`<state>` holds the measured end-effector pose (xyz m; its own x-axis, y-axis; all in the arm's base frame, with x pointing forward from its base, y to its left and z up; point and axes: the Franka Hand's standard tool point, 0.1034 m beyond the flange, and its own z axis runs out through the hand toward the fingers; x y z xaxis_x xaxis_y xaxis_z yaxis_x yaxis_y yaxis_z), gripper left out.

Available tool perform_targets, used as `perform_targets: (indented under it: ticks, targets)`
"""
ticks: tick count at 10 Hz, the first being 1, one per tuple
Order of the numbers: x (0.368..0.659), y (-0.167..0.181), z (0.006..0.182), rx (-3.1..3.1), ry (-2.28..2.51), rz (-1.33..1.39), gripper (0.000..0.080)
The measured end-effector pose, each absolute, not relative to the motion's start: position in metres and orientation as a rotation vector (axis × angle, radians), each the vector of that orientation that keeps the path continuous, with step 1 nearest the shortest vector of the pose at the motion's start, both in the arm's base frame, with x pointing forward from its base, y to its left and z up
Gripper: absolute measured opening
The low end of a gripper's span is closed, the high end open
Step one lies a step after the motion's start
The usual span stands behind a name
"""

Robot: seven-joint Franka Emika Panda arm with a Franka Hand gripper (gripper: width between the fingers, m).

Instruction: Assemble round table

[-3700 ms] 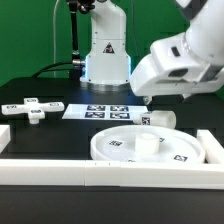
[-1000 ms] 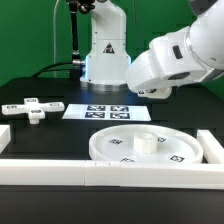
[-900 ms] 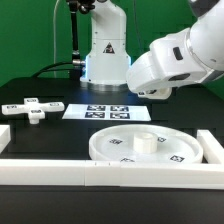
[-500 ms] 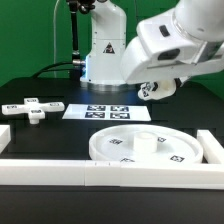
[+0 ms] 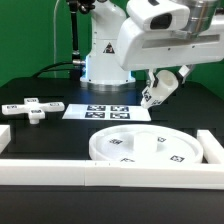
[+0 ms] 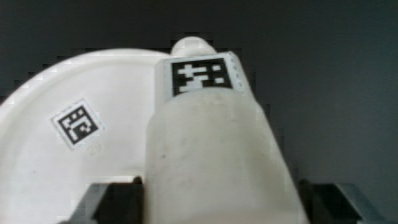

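The pincer (image 5: 161, 86) is clamped on the cylinder leg (image 5: 153, 95) and holds it tilted, up off the worktop (image 5: 60, 130), toward the far right of the rimmed round disc (image 5: 103, 150). The disc lies flat on the near side. The cross-shaped foot (image 5: 30, 108) lies well apart at the left, near the marker board (image 5: 105, 111).

I record a dark green backdrop (image 5: 30, 40) behind the work area. The surface (image 5: 60, 135) is plain black. White rails (image 5: 50, 172) border its near edge. Lighting looks even.
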<state>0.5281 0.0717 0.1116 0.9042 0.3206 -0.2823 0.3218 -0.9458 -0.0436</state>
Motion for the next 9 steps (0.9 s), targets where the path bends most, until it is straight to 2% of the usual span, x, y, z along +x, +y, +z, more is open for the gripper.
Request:
perform_targets:
  ticks: [3, 5, 7, 9]
  targets:
    - [0.533, 0.07, 0.121, 3.219, 0.294, -0.199, 0.0413]
    - [0.544, 0.066, 0.132, 3.211, 0.304, 0.069, 0.0413]
    - [0.547, 0.06, 0.128, 3.171, 0.302, 0.323, 0.0413]
    - [0.553, 0.053, 0.132, 3.12, 0.324, 0.513, 0.0413]
